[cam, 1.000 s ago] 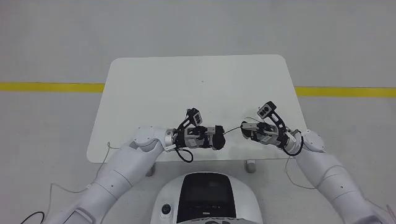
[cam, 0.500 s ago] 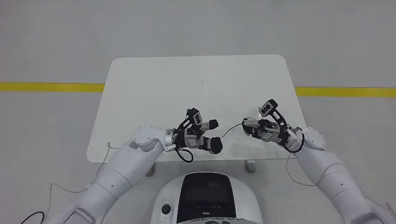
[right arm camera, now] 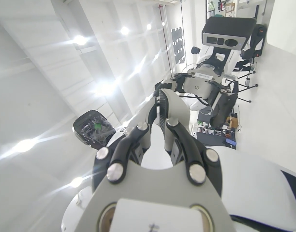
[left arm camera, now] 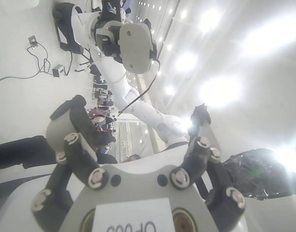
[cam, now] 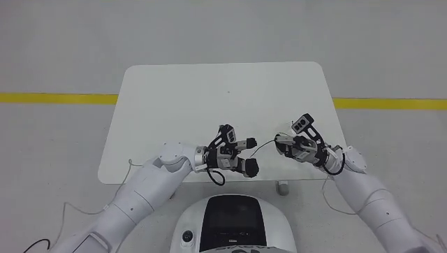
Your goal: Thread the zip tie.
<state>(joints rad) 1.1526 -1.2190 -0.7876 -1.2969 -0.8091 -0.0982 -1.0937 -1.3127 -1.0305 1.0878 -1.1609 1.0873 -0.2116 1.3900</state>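
The zip tie (cam: pixel 264 145) is a thin black strip held in the air over the table's near edge. My right gripper (cam: pixel 281 144) is shut on one end of it; its fingers (right arm camera: pixel 162 102) are pressed together. The strip's free end (left arm camera: pixel 119 114) points at my left gripper (cam: pixel 248 155), which is open with its fingertips on either side of that end. In the left wrist view the left gripper (left arm camera: pixel 137 109) has its two fingers wide apart with nothing touching them. The right wrist view shows the left gripper (right arm camera: pixel 194 97) facing it, open.
The white table (cam: pixel 174 99) has a bare top. Both grippers hover above its near edge, close together. Grey floor with yellow lines (cam: pixel 56 98) surrounds the table.
The left gripper was only partly open at the zip tie's free end one second ago and has since opened fully. It then shifted slightly toward the right gripper, which stayed shut on the zip tie.
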